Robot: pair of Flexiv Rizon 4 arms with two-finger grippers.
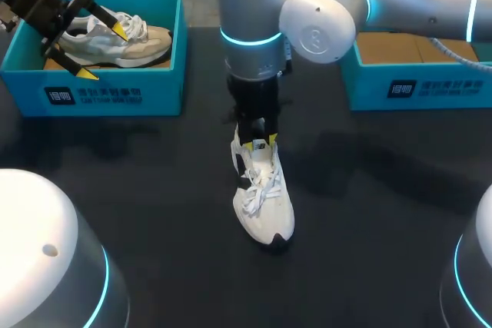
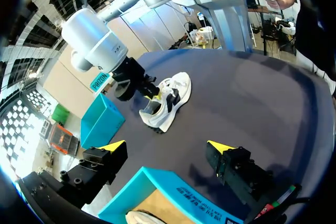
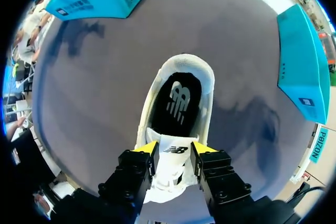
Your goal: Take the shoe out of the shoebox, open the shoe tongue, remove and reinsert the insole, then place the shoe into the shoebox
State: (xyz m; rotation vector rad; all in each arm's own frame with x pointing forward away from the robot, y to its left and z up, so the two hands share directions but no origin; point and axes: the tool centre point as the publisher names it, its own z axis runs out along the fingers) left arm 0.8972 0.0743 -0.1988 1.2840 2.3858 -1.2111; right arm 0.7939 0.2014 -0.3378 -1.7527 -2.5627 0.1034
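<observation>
Right jaws narrow, clamped on the tongue [image 3: 173, 150] of the shoe [image 1: 265, 205], left jaws wide above left shoebox [image 1: 115, 94], shoe mid-table [image 1: 369, 213], well apart from right shoebox [image 1: 415, 86].

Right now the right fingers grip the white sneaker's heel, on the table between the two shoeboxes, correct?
Not the heel: the right wrist view shows the right fingers gripping the tongue of the white sneaker, on the table between the left shoebox and the right shoebox.

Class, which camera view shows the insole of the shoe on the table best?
Right wrist view: it looks straight into the shoe at the dark insole. Head and left wrist views show the shoe's outside mostly.
</observation>
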